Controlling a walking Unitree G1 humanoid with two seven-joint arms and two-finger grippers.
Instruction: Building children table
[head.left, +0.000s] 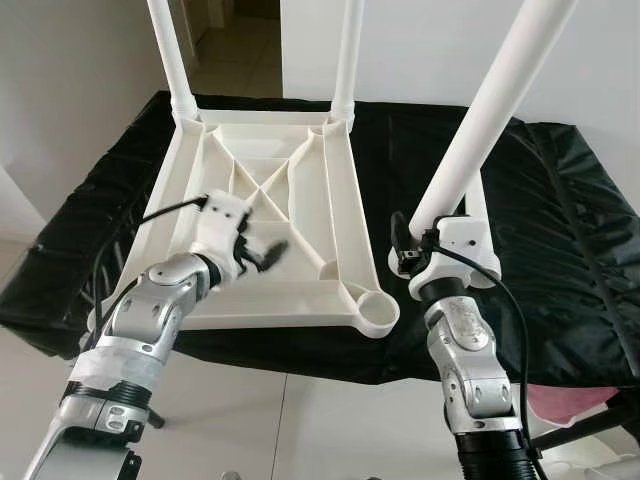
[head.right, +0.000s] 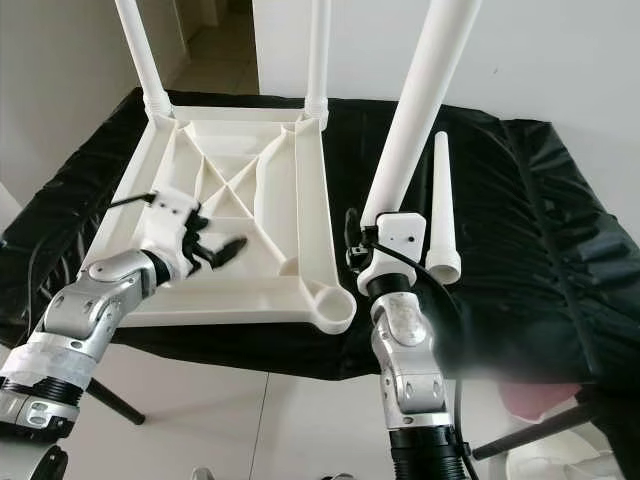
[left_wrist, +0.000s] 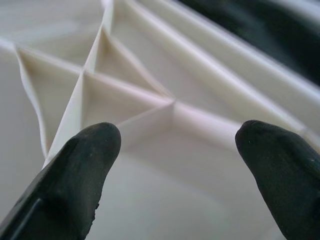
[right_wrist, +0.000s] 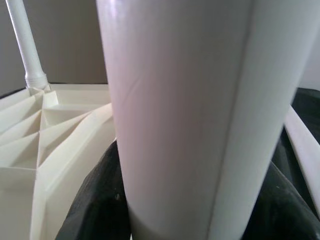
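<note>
Tabletop: the white plastic tabletop (head.left: 270, 230) lies upside down on the black-covered surface (head.left: 560, 230), towards its left side, ribbed underside facing up, its near edge close to the surface's near edge.
Fitted legs: two white legs stand upright in the far corner sockets, the far left leg (head.left: 168, 50) and the far right leg (head.left: 347, 55).
Empty socket: the round socket (head.left: 377, 308) at the tabletop's near right corner is open, with no leg in it.
My right pincer: my right gripper (head.left: 425, 240) is pinching the third leg (head.left: 490, 100) near its lower end; in the right wrist view the white tube (right_wrist: 180, 115) sits between my black fingers (right_wrist: 95, 200). The leg is tilted, its top leaning away to the right, and its lower end sits just right of the tabletop's right edge, near the open socket.
My left pincer: my left gripper (head.left: 262, 252) hovers over the tabletop's underside near its near left part, fingers (left_wrist: 75, 180) spread apart and pinching nothing; the crossing ribs (left_wrist: 125, 95) show between them.
Spare leg: a fourth leg (head.right: 441, 205) lies flat on the black cover, just right of the leg I hold, its wide end towards the near edge.
</note>
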